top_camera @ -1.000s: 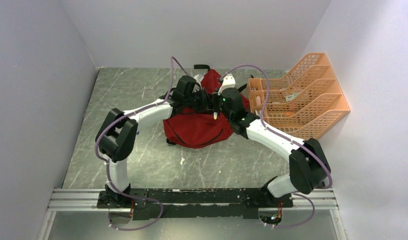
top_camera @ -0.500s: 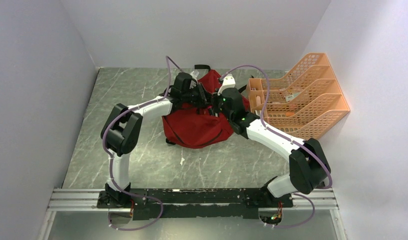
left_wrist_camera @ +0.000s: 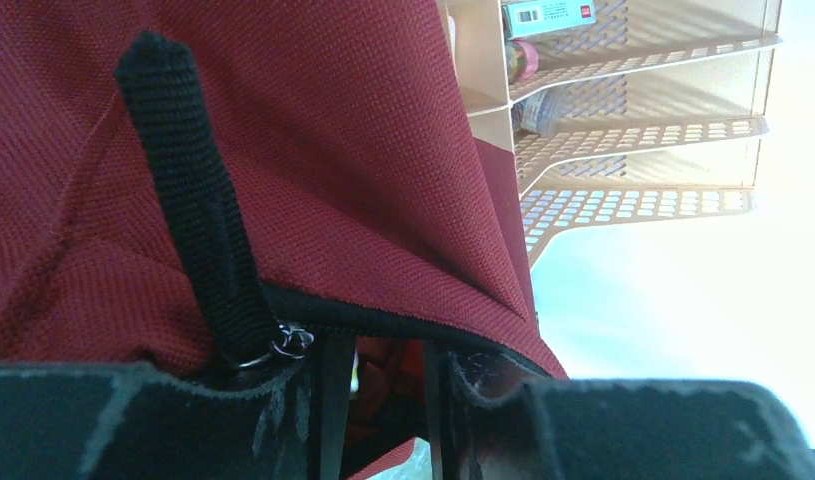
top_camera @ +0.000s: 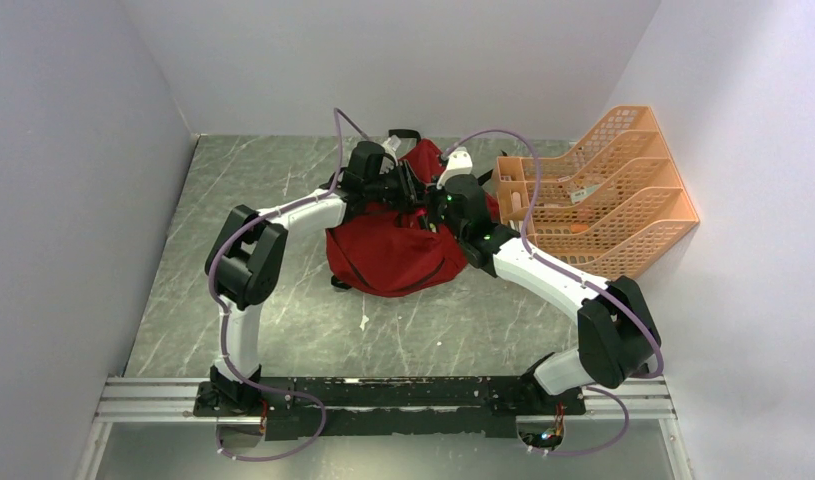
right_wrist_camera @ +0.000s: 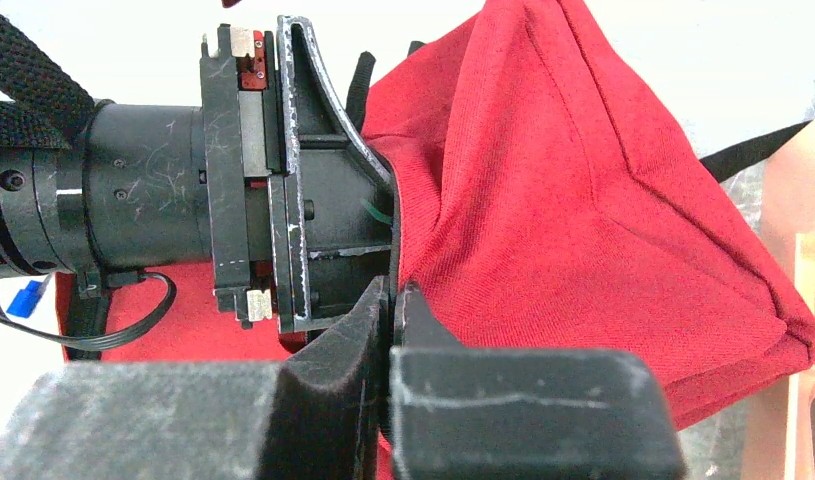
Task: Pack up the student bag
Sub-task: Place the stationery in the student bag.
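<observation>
**Bag mouth half held, left side letting go of an item inside**

Starting on the left: the left gripper (left_wrist_camera: 378, 352) is tucked right up against the student bag (top_camera: 388, 255). Its jaws are parted with a visible gap and I can't see them pinching anything. The black zip edge runs just past the fingertips, and the woven black zipper pull (left_wrist_camera: 188, 190) sticks up just beside them.

The bag itself sits slumped on the grey marbled table (top_camera: 263, 180), around the middle and toward the back, with its top bunched up between the two arms.

Over on the right, the right gripper (right_wrist_camera: 393, 300) is clamped tight, and from its own camera it looks like it's got the thin rim of the red fabric nipped between the pads.

Far right, the orange file organizer (top_camera: 603, 200) stands just beside the bag. There are a few small items in its slots, but they're too small to name.

My read is that this step is about putting an item into the bag. If so, I'd hold the right pinch steady and high, then slide the left jaws onto the zip edge itself rather than the floppy pull. Close fully, then draw the two sides apart gently. Soft fabric slips, so grab deep rather than at the very hem.
</observation>
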`<action>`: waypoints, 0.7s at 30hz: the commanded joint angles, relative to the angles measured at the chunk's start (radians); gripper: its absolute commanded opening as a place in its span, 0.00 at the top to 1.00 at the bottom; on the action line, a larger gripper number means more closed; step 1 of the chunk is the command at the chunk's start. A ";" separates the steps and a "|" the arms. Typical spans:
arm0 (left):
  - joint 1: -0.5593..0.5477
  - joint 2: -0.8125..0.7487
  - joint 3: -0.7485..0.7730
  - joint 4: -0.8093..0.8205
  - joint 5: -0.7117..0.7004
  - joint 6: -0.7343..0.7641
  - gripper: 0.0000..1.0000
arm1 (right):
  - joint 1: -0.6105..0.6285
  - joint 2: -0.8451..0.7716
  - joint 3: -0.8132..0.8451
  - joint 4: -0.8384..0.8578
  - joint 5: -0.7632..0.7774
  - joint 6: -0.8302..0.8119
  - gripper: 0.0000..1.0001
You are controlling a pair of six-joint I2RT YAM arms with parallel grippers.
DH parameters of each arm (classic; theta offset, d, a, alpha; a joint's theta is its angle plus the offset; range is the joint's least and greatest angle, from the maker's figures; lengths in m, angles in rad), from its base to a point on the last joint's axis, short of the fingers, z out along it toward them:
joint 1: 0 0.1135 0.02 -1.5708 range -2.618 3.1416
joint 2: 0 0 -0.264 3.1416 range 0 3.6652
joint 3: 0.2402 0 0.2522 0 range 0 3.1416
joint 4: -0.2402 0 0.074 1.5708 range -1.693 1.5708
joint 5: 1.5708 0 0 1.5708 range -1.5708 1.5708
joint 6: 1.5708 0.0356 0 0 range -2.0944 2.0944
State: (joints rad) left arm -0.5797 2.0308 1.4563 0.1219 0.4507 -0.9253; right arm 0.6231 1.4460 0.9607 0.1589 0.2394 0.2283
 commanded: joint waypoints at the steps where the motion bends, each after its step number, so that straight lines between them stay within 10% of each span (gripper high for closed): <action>1: 0.006 -0.034 0.019 0.028 -0.013 0.022 0.64 | 0.016 -0.020 0.013 0.013 -0.036 0.025 1.00; 13: 0.008 -0.288 -0.286 0.011 0.030 0.231 0.70 | 0.016 -0.046 -0.009 0.014 0.008 0.009 1.00; 21: 0.098 -0.522 -0.389 -0.298 -0.334 0.432 0.67 | 0.016 -0.035 -0.009 0.017 0.007 0.013 1.00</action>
State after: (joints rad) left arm -0.5640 1.6024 1.0981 -0.0200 0.3351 -0.6132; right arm 0.6289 1.4387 0.9531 0.1459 0.2474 0.2283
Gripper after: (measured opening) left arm 0.323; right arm 0.022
